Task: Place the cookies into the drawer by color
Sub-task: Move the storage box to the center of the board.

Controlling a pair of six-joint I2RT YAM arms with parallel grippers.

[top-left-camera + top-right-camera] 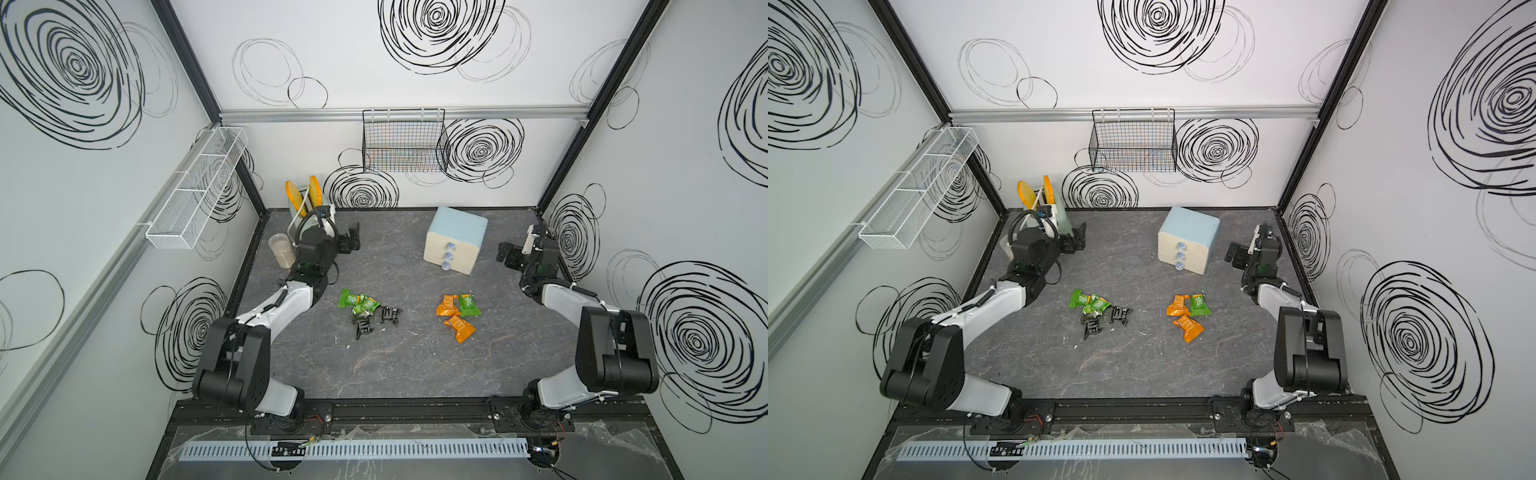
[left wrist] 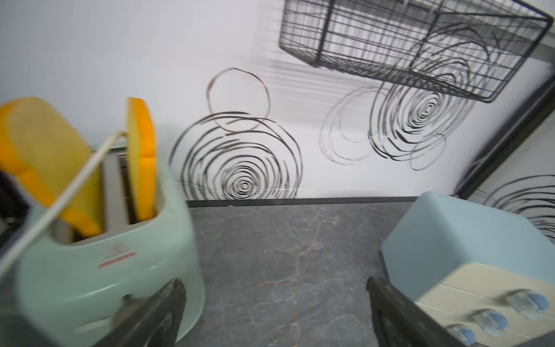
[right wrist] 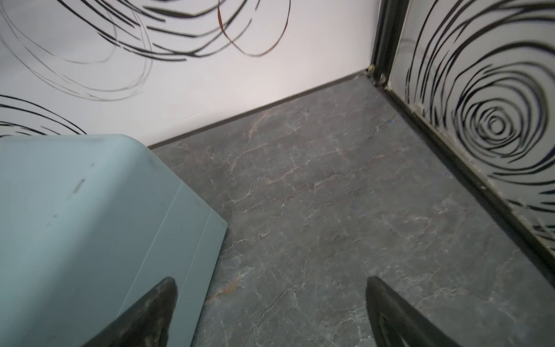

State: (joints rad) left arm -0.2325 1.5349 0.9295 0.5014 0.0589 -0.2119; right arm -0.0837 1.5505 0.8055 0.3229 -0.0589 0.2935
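Observation:
The cookies lie mid-table in two clusters in both top views. The left cluster has green packets (image 1: 353,300) beside black packets (image 1: 376,319). The right cluster has orange packets (image 1: 455,320) and one green packet (image 1: 469,304). The drawer (image 1: 455,241) stands behind them with all three fronts closed, and also shows as the drawer (image 2: 450,234) and the drawer (image 3: 75,225). My left gripper (image 1: 352,241) hovers open and empty by the toaster, left of the drawer. My right gripper (image 1: 505,254) hovers open and empty right of the drawer. The drawer stands between the left gripper (image 2: 274,282) fingers and the right gripper (image 3: 270,281) fingers.
A mint-green toaster (image 1: 300,208) with two yellow-orange slices (image 2: 141,156) stands at the back left, with a translucent cup (image 1: 281,249) beside it. A black wire basket (image 1: 405,141) hangs on the back wall and a white mesh basket (image 1: 195,191) on the left wall.

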